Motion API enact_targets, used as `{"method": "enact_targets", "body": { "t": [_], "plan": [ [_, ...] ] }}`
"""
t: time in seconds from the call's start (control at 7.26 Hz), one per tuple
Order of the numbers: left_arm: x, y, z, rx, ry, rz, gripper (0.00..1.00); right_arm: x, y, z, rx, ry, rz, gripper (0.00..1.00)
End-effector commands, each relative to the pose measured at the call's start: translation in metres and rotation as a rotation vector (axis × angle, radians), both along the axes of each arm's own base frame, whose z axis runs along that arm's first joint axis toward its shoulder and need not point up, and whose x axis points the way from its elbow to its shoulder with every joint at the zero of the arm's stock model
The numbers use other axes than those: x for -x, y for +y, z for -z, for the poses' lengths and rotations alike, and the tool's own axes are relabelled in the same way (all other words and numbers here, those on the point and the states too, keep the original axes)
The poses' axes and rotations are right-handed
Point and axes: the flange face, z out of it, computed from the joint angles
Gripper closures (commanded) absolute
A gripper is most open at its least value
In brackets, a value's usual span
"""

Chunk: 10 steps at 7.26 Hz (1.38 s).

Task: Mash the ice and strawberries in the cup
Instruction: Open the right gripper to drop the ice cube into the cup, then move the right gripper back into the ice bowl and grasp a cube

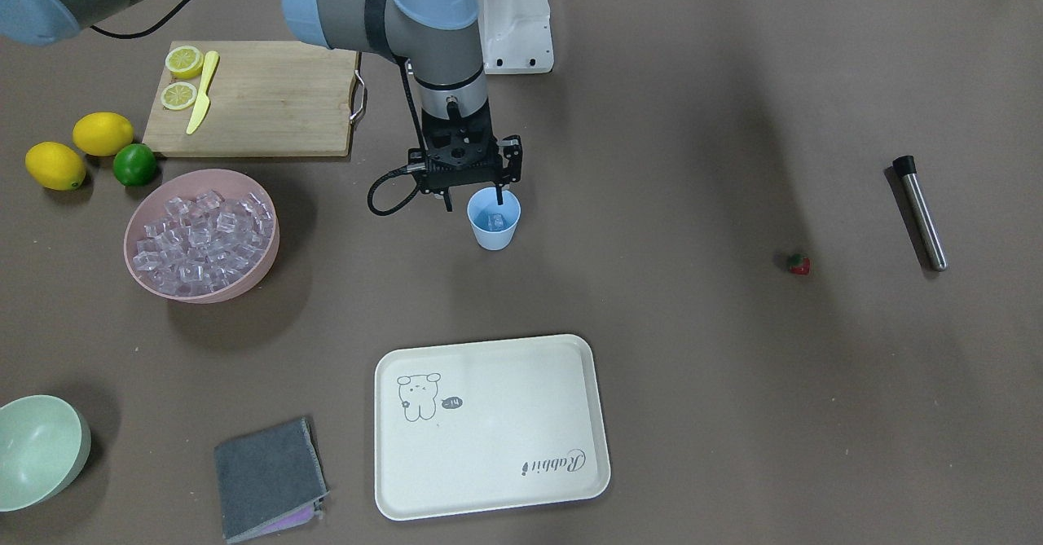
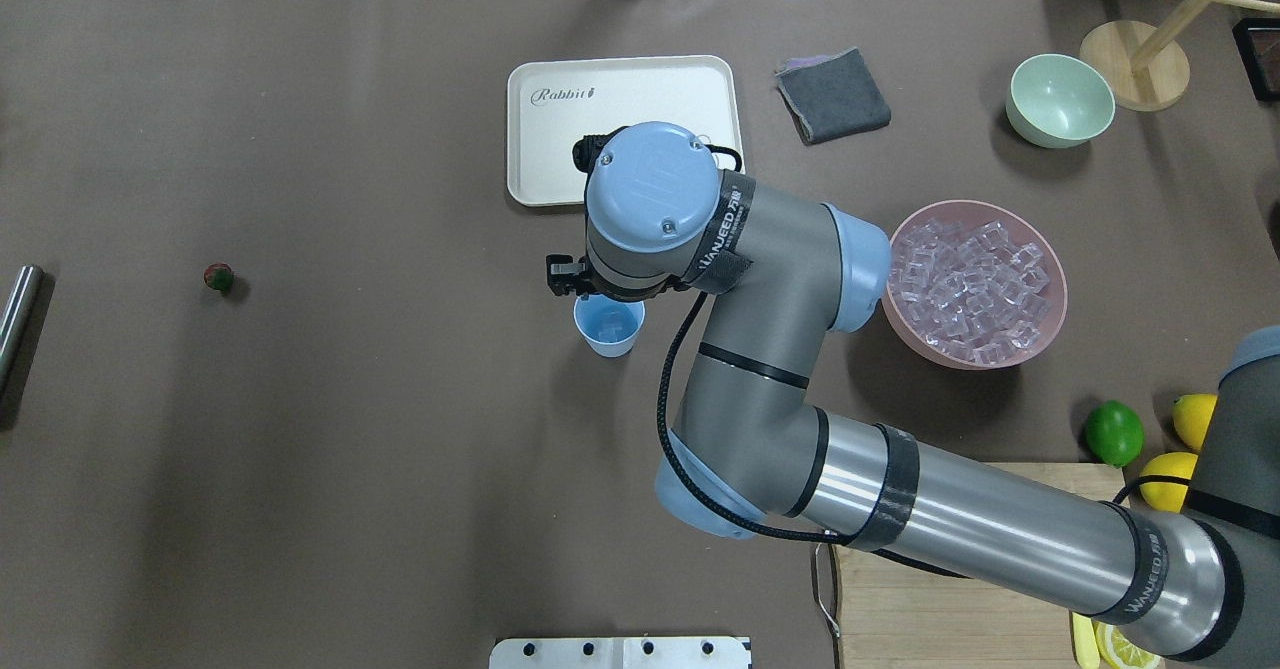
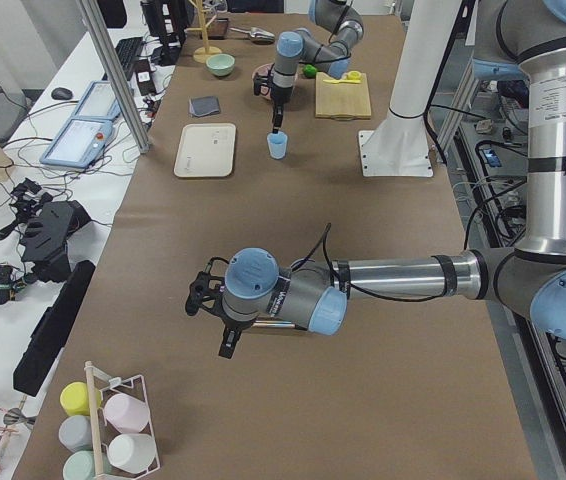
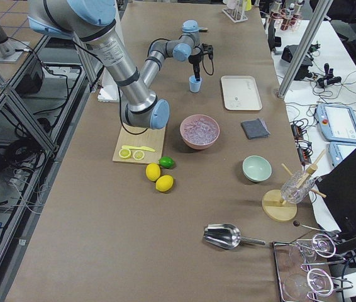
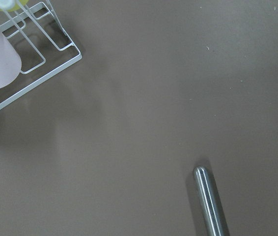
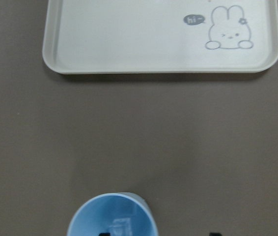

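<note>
The light-blue cup (image 1: 494,223) stands upright mid-table with one clear ice cube (image 6: 120,226) on its bottom. My right gripper (image 1: 473,201) hangs open just over it. One fingertip is above the cup and the other sits outside it, nothing held. More ice (image 1: 202,231) fills the pink bowl (image 2: 1054,324). The tiny red strawberry (image 1: 799,264) lies alone on the table, far from the cup. My left gripper (image 3: 225,343) hovers near a steel muddler rod (image 5: 208,201); I cannot tell whether it is open or shut.
A cream tray (image 1: 570,480) lies beyond the cup, with a grey cloth (image 1: 269,476) and a pale-green bowl (image 1: 77,455) beside it. A cutting board (image 1: 269,105) carries lemon slices and a yellow knife; two lemons and a lime (image 1: 134,164) sit nearby. A wire cup rack (image 5: 36,73) stands by the left wrist.
</note>
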Motion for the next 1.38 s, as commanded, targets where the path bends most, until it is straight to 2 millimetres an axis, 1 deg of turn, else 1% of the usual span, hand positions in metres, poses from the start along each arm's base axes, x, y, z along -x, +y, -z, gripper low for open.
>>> {"method": "enact_targets", "body": {
  "t": [0.0,0.14,0.28,0.41,0.55,0.69,0.83,0.96,1.1,1.24],
  "plan": [
    [0.0,0.0,0.0,-0.001,0.0,0.0,0.02,-0.068,-0.015,-0.038,-0.04,0.04,0.048,0.26],
    [0.0,0.0,0.001,-0.001,0.0,0.001,0.02,-0.098,-0.025,-0.058,-0.057,0.066,0.066,0.26],
    [0.0,0.0,0.001,-0.001,0.0,0.001,0.02,-0.13,-0.02,-0.085,-0.087,0.085,0.109,0.27],
    [0.0,0.0,0.002,-0.004,0.0,0.001,0.02,-0.154,-0.02,-0.11,-0.096,0.103,0.141,0.27],
    [0.0,0.0,0.003,-0.006,0.0,0.001,0.02,-0.17,-0.025,-0.126,-0.076,0.121,0.139,0.27],
    [0.0,0.0,0.003,-0.006,0.0,0.001,0.02,-0.188,-0.021,-0.148,-0.05,0.13,0.153,0.27],
    [-0.001,-0.001,0.004,-0.007,0.0,-0.001,0.02,-0.204,-0.013,-0.174,-0.032,0.157,0.166,0.28],
    [-0.001,-0.001,0.004,-0.009,0.0,-0.001,0.02,-0.214,-0.014,-0.191,-0.029,0.185,0.171,0.28],
    [-0.001,-0.001,0.005,-0.01,0.0,-0.001,0.02,-0.219,-0.014,-0.203,-0.038,0.216,0.169,0.28],
    [-0.001,-0.001,0.006,-0.012,0.0,-0.001,0.02,-0.222,-0.017,-0.208,-0.034,0.263,0.147,0.28]
  ]
}}
